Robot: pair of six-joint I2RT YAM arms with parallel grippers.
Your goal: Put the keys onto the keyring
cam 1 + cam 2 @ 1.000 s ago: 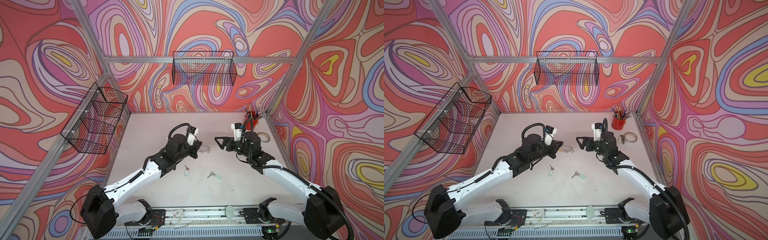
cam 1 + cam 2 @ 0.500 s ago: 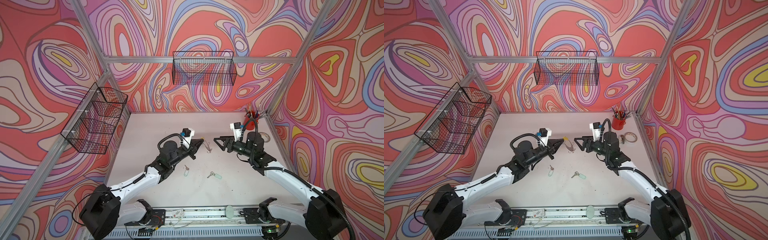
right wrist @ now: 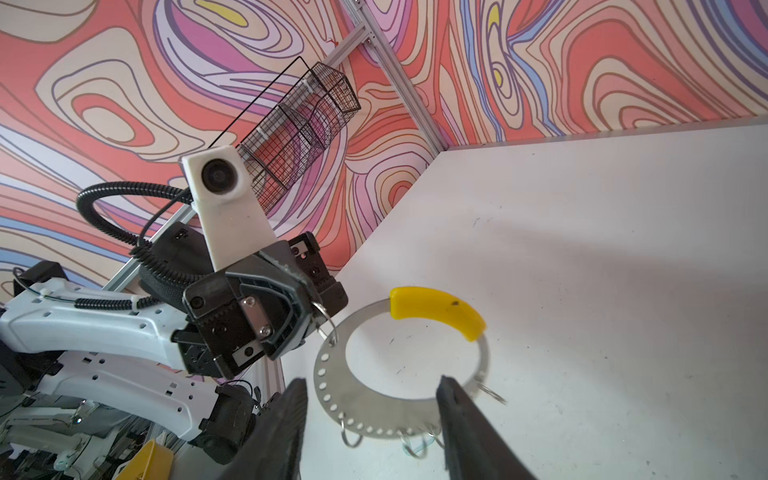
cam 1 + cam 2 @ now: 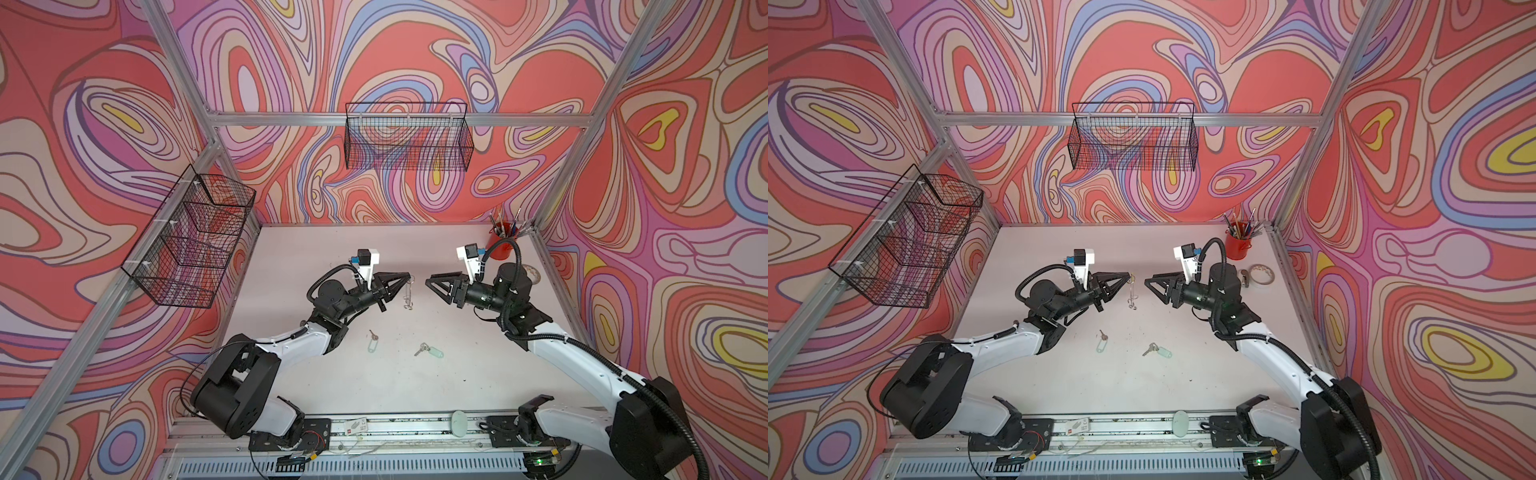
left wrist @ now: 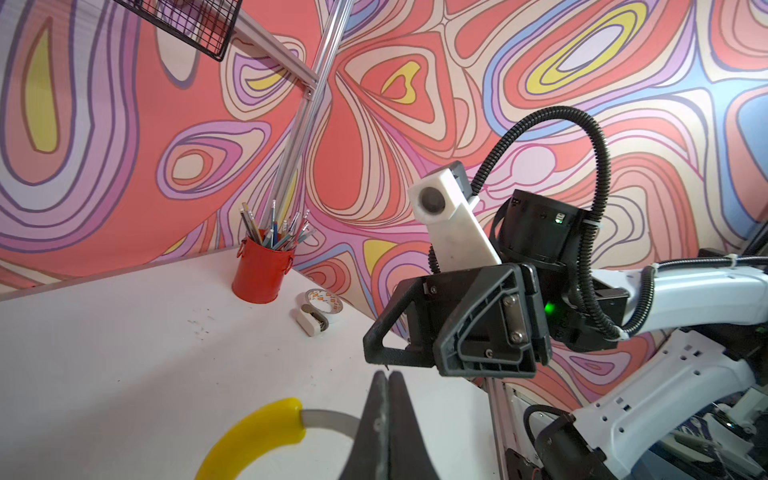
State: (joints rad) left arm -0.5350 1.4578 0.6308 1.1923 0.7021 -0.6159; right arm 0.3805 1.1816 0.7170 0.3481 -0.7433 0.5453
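Observation:
My left gripper [image 4: 408,275] [image 4: 1127,274] [image 5: 388,375] is shut on the rim of the keyring [image 4: 409,293] [image 4: 1132,293], a flat grey hoop [image 3: 332,395] with a yellow sleeve [image 5: 257,432] [image 3: 436,312] and small wire loops. The hoop hangs edge-on above the table's middle. My right gripper [image 4: 429,280] [image 4: 1148,282] [image 3: 372,380] faces it from a short gap away, open, with nothing between its fingers. Two keys with pale tags lie on the table nearer the front [image 4: 373,340] [image 4: 430,352], seen in both top views [image 4: 1101,343] [image 4: 1158,351].
A red cup of pens [image 4: 503,250] [image 4: 1237,247] [image 5: 259,270] stands at the back right corner. A tape roll [image 4: 1261,274] [image 5: 325,300] and a small white object [image 5: 311,322] lie beside it. Wire baskets hang on the back wall [image 4: 407,141] and the left wall [image 4: 191,237].
My left arm has lifted the keyring off the table and now points towards the right arm. The right gripper's jaws are still open and it has levelled out to face the hoop.

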